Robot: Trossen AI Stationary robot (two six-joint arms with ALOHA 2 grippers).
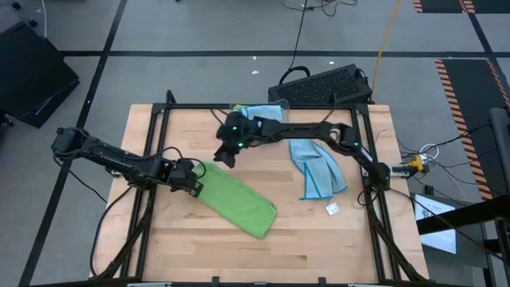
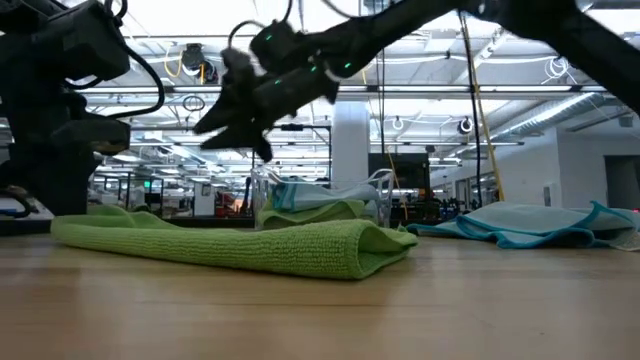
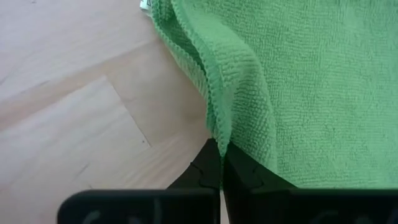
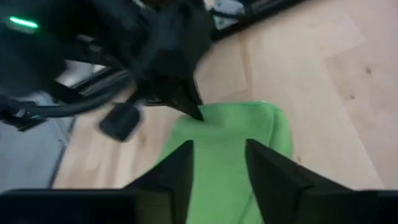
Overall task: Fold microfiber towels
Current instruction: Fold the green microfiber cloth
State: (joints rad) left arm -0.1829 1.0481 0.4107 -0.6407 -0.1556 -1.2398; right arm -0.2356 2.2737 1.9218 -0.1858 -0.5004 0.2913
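From my remote seat this reads as a robotics lab set inside a big open industrial hall. My wooden table [image 1: 207, 247] sits in a black metal frame [image 1: 151, 143] on a grey concrete floor [image 1: 199, 28] marked with orange-and-black hazard tape [image 1: 466, 72]. A black case with a handle lies just past the table's far edge, and loose cables [image 1: 382, 40] trail over the floor. Level across the table I see ceiling strip lights [image 2: 420, 95], a white column [image 2: 350, 150] and rows of other workstations [image 2: 150, 185].
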